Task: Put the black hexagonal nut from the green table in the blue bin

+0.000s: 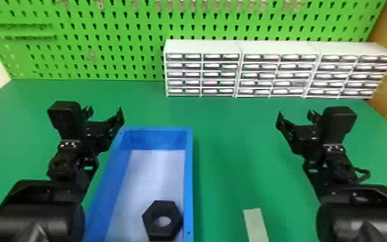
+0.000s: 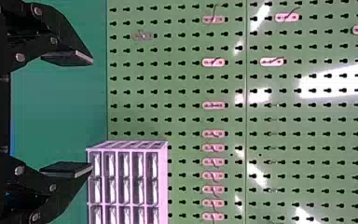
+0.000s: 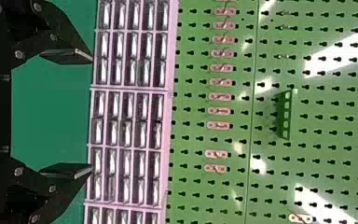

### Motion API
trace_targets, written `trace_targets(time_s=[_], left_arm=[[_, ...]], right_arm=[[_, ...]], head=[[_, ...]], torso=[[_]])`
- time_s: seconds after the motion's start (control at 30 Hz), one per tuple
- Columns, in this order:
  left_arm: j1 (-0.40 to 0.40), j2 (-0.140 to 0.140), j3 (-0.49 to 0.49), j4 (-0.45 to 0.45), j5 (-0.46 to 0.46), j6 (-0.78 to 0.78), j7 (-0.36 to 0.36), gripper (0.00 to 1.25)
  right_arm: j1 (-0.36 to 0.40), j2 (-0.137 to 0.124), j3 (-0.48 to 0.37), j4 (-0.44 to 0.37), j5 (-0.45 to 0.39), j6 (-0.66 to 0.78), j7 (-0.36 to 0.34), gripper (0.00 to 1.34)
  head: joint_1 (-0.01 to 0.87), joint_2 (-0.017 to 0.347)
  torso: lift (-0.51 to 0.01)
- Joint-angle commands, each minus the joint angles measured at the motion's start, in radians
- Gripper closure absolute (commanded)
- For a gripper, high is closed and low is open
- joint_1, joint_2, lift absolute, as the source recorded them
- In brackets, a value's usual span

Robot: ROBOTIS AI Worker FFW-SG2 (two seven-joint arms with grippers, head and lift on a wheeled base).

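Lower centre, black nut (image 1: 151,218) is lying in blue bin (image 1: 188,180), placement seemingly done; left pincer (image 2: 92,113), right pincer (image 3: 92,113) are hanging spread, already withdrawn.

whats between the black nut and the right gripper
From the black nut to the right gripper, the head view shows the right wall of the blue bin, then bare green table.

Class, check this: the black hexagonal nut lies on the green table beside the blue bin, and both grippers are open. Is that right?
No: the head view shows the nut inside the blue bin, not beside it. The left gripper and right gripper are indeed open.
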State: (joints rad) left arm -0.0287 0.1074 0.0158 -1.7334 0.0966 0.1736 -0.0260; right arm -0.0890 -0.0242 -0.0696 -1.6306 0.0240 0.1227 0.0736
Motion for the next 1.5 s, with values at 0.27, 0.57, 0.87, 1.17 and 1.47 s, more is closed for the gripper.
trace_targets(time_s=[0.27, 0.57, 0.87, 1.17, 1.47], left_arm=[[0.000, 0.000, 0.001, 0.000, -0.002, 0.000, 0.000, 0.45], [0.000, 0.000, 0.000, 0.000, -0.002, 0.000, 0.000, 0.45], [0.000, 0.000, 0.000, 0.000, -0.002, 0.000, 0.000, 0.45], [0.001, 0.000, -0.002, 0.000, -0.002, 0.000, 0.000, 0.45], [0.003, -0.005, 0.001, 0.002, -0.003, 0.001, 0.000, 0.45]], right_arm=[[0.000, 0.000, 0.002, 0.000, -0.001, 0.000, 0.000, 0.45], [-0.001, -0.002, 0.002, 0.000, -0.001, 0.000, 0.000, 0.45], [-0.001, 0.000, -0.001, 0.002, -0.003, 0.000, 0.000, 0.45], [0.000, 0.001, -0.003, 0.002, -0.004, 0.000, 0.000, 0.45], [0.000, 0.001, -0.004, 0.002, -0.006, 0.000, 0.000, 0.45]], head=[[0.686, 0.051], [0.686, 0.051], [0.686, 0.051], [0.686, 0.051], [0.686, 0.051]], torso=[[-0.096], [-0.096], [-0.096], [-0.096], [-0.096]])
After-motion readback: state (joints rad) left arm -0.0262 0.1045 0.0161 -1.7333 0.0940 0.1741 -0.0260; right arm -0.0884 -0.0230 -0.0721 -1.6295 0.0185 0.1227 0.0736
